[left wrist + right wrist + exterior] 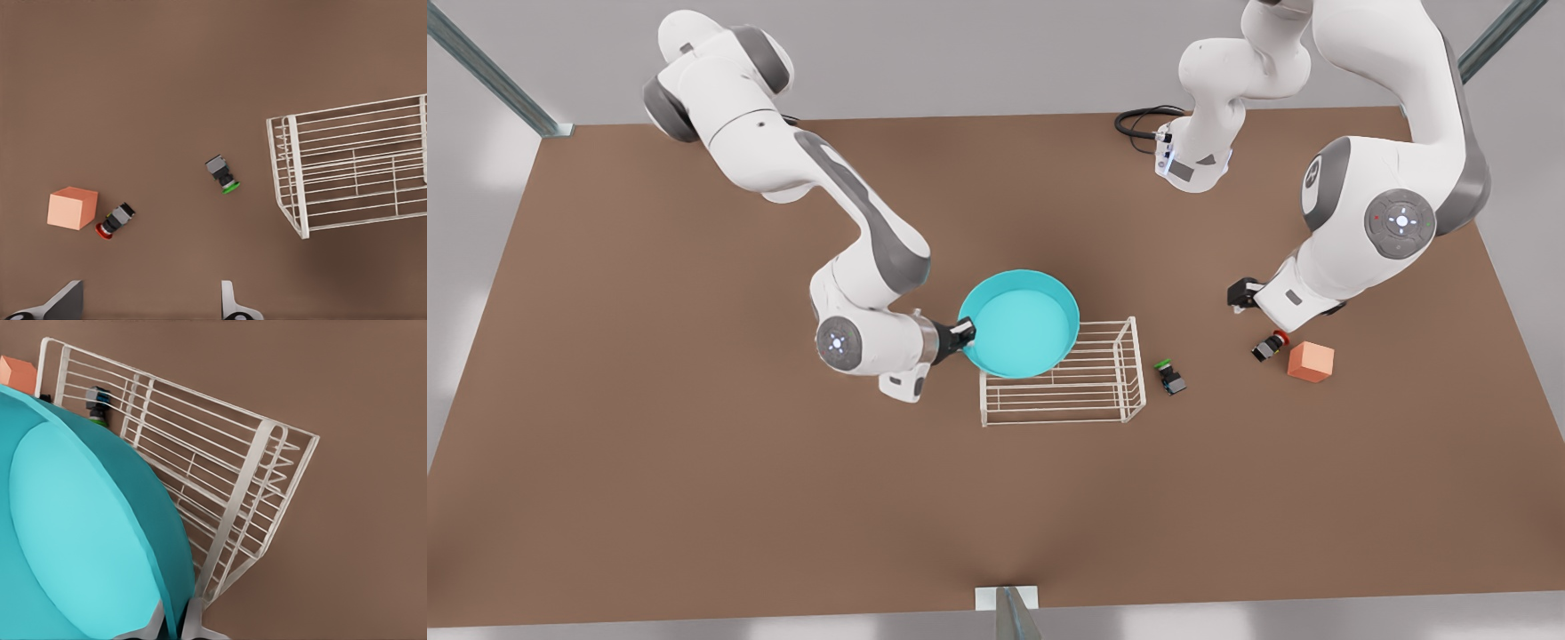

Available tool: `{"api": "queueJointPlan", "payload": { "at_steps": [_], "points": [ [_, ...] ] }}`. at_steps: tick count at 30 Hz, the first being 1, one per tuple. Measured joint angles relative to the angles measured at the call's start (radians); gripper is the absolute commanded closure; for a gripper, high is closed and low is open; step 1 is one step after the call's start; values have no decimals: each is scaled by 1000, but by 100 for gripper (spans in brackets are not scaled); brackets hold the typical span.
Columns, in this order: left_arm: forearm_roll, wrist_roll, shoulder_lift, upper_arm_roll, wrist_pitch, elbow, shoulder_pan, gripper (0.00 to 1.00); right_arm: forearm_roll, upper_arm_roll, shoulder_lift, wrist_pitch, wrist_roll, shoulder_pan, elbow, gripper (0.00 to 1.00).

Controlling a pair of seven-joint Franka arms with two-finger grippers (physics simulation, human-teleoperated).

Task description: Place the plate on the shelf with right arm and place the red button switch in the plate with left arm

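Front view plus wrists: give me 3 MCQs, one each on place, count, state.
1. Where is the red button switch?
A. In the plate
B. On the table beside the orange cube
C. On the shelf

2. How many button switches lie on the table?
A. One
B. Two
C. Three

3. What is the right gripper doing?
A. Gripping the plate by its rim
B. Hanging open
C. Holding the cube

Answers: 1 B, it lies next to the cube. 2 B, a red one and a green button switch. 3 A, the plate is held over the shelf; the left gripper hangs open.
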Motion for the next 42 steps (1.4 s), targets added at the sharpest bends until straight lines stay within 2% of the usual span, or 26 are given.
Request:
{"api": "queueJointPlan", "payload": {
  "at_steps": [4,9,18,19,20,21,22,25,29,31,34,37,40,42],
  "points": [
    [-2,0,0,-3,-6,-9,-1,0,-1,-44,58,36,59,77,62,74],
    [-3,-1,-1,-3,-11,-8,-1,0,-1,-58,113,80,127,116,117,74],
    [-3,-2,-16,-6,-12,-9,-1,0,-6,-112,150,140,218,170,122,71],
    [-4,-2,-16,-6,-12,-10,-2,0,-7,-113,150,143,226,171,122,57],
    [-4,-2,-17,-5,-11,-10,-2,0,-7,-114,150,146,234,172,122,27],
    [-4,-2,-17,-5,-10,-10,-2,0,-7,-114,149,149,243,173,123,8],
    [-4,-2,-18,-5,-10,-10,0,0,-7,-114,149,151,252,173,123,3],
    [-2,-2,-18,-6,-9,-8,0,0,-8,-114,132,153,277,174,124,2],
    [0,40,-28,16,0,-5,0,0,-5,-139,-2,103,317,167,123,2],
    [-4,102,-30,29,19,-31,31,0,-9,-220,-69,39,324,131,119,0],
    [-40,220,-29,35,88,-140,123,0,-130,-439,-131,-78,282,92,113,0],
    [-75,342,-118,38,182,-357,172,0,-258,-593,-237,-153,205,63,-35,1],
    [-113,449,-205,24,272,-509,212,0,-321,-627,-440,-112,132,47,-395,4],
    [-126,517,-201,19,339,-577,189,0,-392,-613,-585,-71,103,39,-602,0]
  ]
}}
